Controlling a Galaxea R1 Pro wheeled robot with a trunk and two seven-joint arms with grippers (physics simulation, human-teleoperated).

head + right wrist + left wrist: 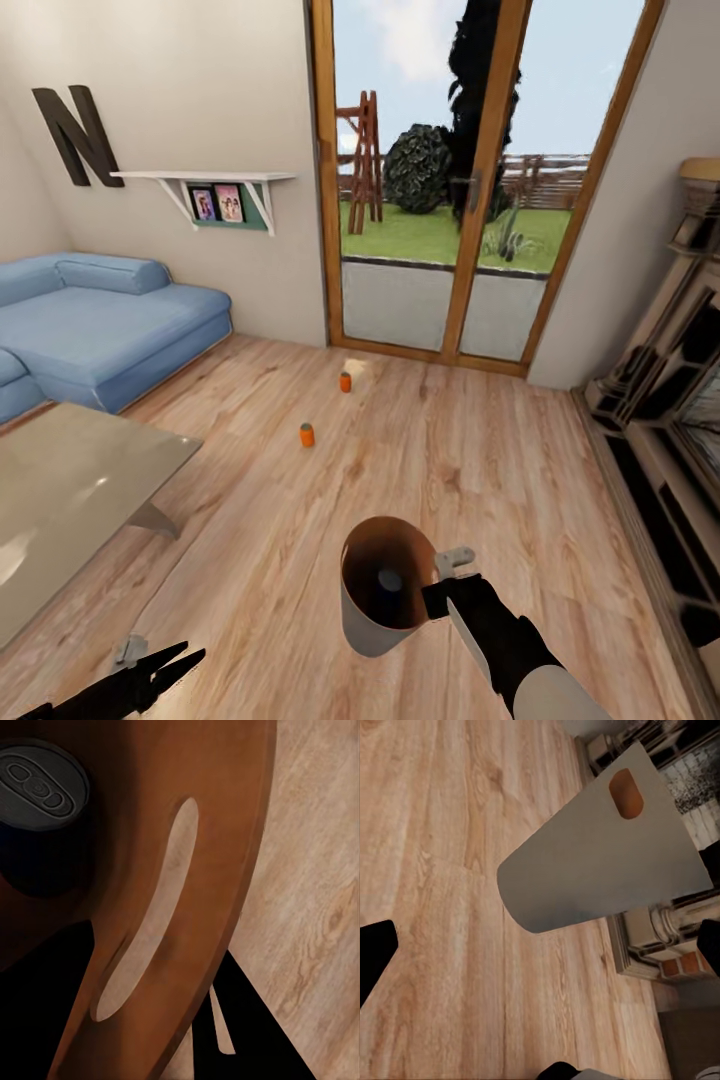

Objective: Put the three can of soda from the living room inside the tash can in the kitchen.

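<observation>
The right gripper [437, 583] has its fingers clamped over the rim of the trash can [372, 615], held above the wood floor [450, 450]. A blue soda can [41, 791] sits inside. Two orange soda cans [307, 434] stand near the garden doors [470, 180]. The left gripper [160, 670] hangs spread, empty.

Blue can [389, 580] in bin [360, 620] — two orange cans [307, 434] afloor.

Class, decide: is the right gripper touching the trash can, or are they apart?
Touching. In the right wrist view the bin's wall runs between the dark fingers; the head view shows the right gripper clamped on the trash can rim.
</observation>
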